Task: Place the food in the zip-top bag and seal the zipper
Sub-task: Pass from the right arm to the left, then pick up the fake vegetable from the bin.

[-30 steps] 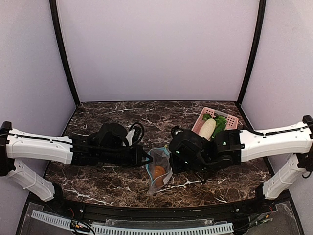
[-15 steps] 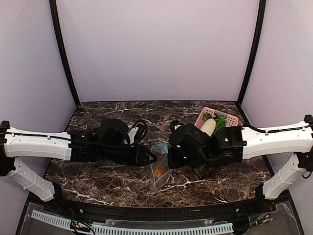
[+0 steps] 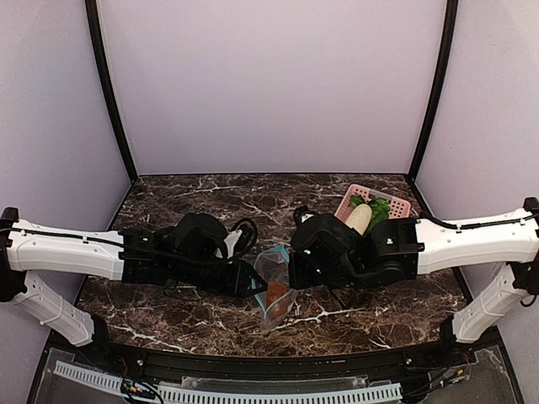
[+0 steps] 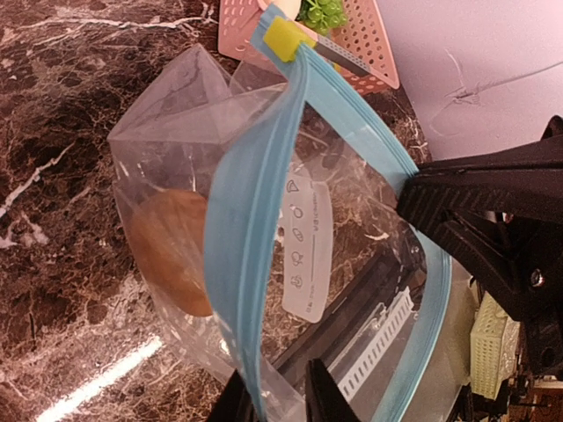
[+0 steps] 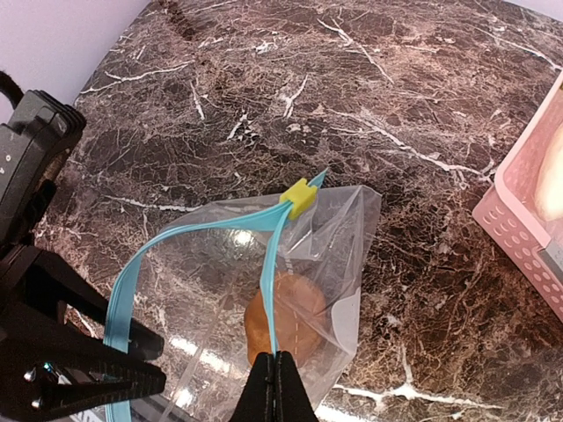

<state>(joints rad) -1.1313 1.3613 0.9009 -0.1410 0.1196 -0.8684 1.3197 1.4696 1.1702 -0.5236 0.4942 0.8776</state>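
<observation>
Dark brown marble-pattern tabletop (image 3: 194,198) with white veining, carrying pale glints of light. Enclosed on three sides by plain pale lilac walls (image 3: 269,84), black posts (image 3: 109,93) at both rear corners. Black rail (image 3: 269,364) along the near edge.

counter (image 5: 352,105) dark brown marble, white veins | zip-top bag (image 5: 339,255) clear, glinting | zipper (image 4: 255,202) plain teal-blue | slider (image 4: 284,40) yellow | lump (image 4: 171,251) brown-orange | label (image 4: 308,246) white, small grey marks | basket (image 3: 402,204), far right corner, pink | leaves (image 3: 377,209) bright green | piece (image 3: 358,220) beside them cream-white
</observation>
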